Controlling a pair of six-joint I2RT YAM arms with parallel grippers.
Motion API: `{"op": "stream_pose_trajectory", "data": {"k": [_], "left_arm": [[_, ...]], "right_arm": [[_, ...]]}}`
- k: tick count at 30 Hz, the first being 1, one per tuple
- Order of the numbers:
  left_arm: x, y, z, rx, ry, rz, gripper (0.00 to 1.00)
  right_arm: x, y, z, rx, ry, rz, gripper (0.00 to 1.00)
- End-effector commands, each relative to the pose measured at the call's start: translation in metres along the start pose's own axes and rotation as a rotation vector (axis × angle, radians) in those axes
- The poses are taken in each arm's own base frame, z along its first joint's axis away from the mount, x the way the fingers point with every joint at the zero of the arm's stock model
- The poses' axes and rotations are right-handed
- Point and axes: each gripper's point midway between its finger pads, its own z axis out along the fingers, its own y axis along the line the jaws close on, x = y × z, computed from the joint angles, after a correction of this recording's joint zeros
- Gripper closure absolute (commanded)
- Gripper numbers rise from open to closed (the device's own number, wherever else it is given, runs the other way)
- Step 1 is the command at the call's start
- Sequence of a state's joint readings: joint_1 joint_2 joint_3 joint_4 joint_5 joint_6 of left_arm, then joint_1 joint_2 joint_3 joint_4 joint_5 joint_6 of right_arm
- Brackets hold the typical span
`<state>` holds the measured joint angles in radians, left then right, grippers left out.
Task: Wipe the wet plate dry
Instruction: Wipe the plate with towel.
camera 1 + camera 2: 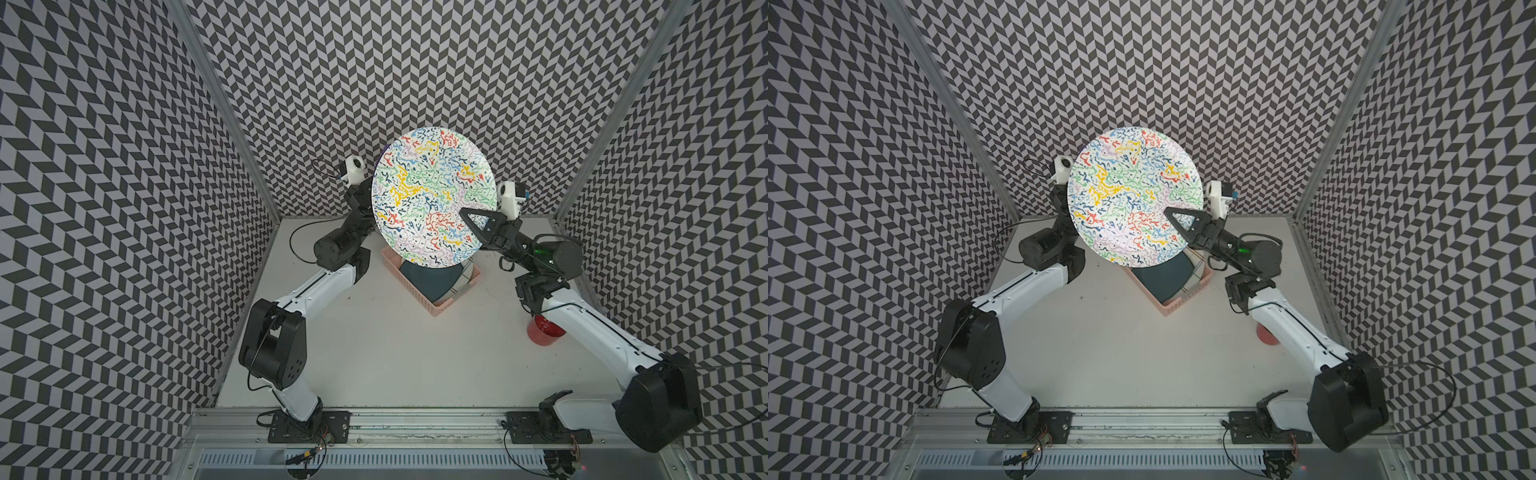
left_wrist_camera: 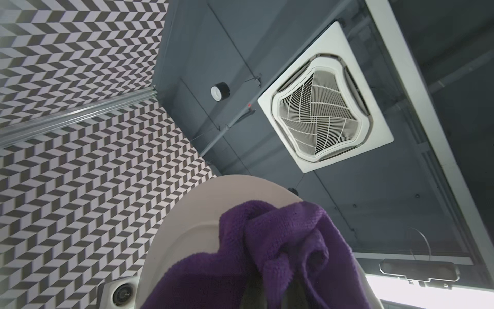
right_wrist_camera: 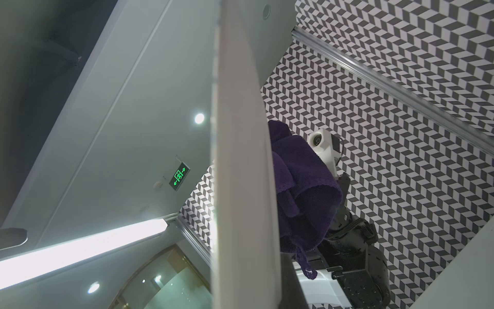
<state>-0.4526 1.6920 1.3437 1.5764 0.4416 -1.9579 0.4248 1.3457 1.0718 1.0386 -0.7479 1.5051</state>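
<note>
The plate (image 1: 432, 195) (image 1: 1133, 195) is white with many-coloured squiggles. It is held up in the air, tilted, with its patterned face toward the top views. My right gripper (image 1: 467, 218) (image 1: 1171, 214) is shut on its right rim. The right wrist view shows the plate (image 3: 240, 160) edge-on. A purple cloth (image 2: 267, 254) (image 3: 302, 182) lies bunched against the plate's plain white back (image 2: 187, 214). My left gripper (image 3: 340, 187) is shut on the cloth behind the plate. Its fingertips are hidden by the cloth, and the plate hides it in both top views.
A pink basket (image 1: 436, 309) (image 1: 1169, 309) stands on the white table under the raised plate, with a dark plate and a white checked plate lying in it. A red cup (image 1: 540, 332) (image 1: 1266, 337) sits under the right forearm. Chevron walls close in three sides.
</note>
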Motion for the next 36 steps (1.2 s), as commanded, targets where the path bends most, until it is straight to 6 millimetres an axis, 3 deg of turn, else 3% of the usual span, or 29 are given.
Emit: {"op": "stream_pose_trajectory", "data": {"k": [1, 5, 7, 9, 14, 17, 19, 21, 24, 27, 31, 36], "left_arm": [[0.039, -0.006, 0.02, 0.042, 0.121, -0.012, 1.0], [0.07, 0.007, 0.025, 0.008, 0.205, -0.025, 1.0], [0.066, 0.003, 0.021, 0.012, 0.183, -0.022, 1.0], [0.054, -0.008, 0.017, 0.038, 0.143, -0.014, 1.0], [0.021, -0.034, 0.013, 0.108, 0.06, -0.002, 1.0], [0.026, -0.033, 0.023, 0.104, 0.088, -0.001, 1.0], [0.038, -0.026, 0.028, 0.103, 0.11, -0.027, 1.0], [0.056, -0.02, 0.034, 0.107, 0.149, -0.06, 1.0], [0.086, -0.011, 0.042, 0.073, 0.223, -0.074, 1.0], [0.099, -0.012, 0.043, 0.041, 0.259, -0.045, 1.0], [0.099, -0.017, 0.037, 0.016, 0.26, -0.001, 1.0], [0.077, -0.038, 0.024, 0.016, 0.23, 0.069, 1.0]], "right_arm": [[-0.018, 0.018, 0.016, -0.052, -0.048, -0.081, 1.0], [-0.064, 0.025, 0.021, -0.04, -0.12, -0.137, 1.0], [-0.082, 0.028, 0.01, -0.032, -0.174, -0.16, 1.0], [-0.085, 0.027, 0.001, 0.002, -0.191, -0.17, 1.0], [-0.043, 0.01, -0.007, 0.068, -0.116, -0.127, 1.0], [-0.009, 0.008, 0.007, 0.035, -0.063, -0.07, 1.0], [-0.003, 0.011, 0.02, 0.009, -0.046, -0.066, 1.0], [-0.014, 0.014, 0.03, -0.009, -0.065, -0.082, 1.0], [-0.048, 0.023, 0.044, -0.028, -0.124, -0.151, 1.0], [-0.083, 0.027, 0.04, -0.02, -0.215, -0.186, 1.0], [-0.117, 0.027, 0.019, 0.018, -0.318, -0.231, 1.0], [-0.13, 0.009, -0.009, 0.138, -0.37, -0.252, 1.0]]}}
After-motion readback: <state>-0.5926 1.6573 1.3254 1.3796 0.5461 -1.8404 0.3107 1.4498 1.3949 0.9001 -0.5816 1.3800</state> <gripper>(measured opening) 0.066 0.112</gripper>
